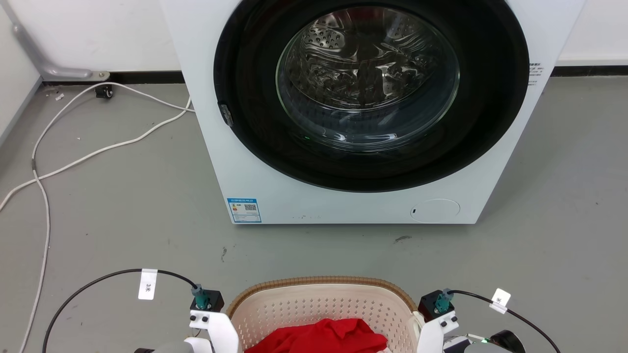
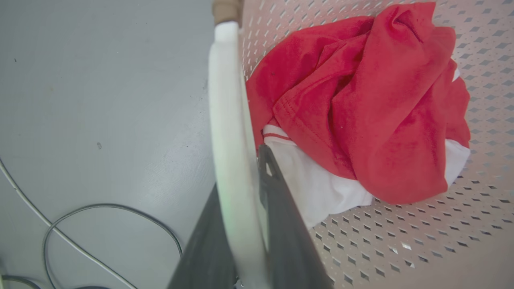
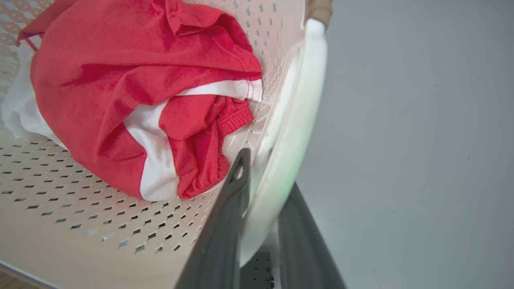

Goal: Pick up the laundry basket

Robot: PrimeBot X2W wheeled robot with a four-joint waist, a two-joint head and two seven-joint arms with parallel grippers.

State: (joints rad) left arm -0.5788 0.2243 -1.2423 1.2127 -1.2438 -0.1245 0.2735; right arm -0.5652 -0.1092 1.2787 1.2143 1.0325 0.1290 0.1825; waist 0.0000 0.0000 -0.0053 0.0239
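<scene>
The laundry basket [image 1: 319,283], cream and perforated with a brown woven rim, sits at the bottom middle of the head view, between my two wrists. Red and white clothes [image 1: 321,334] lie inside it. My left gripper [image 2: 239,172] is shut on the basket's white left handle [image 2: 227,100], one dark finger inside the wall and one outside. On the other side, my right gripper [image 3: 267,170] clamps the white right handle [image 3: 305,92] the same way. I cannot tell whether the basket is off the floor.
A white front-loading washing machine [image 1: 245,162] stands ahead with its drum [image 1: 368,73] exposed. White cables [image 1: 44,171] trail over the grey floor at the left. A dark cable [image 2: 112,208] loops on the floor beside the basket.
</scene>
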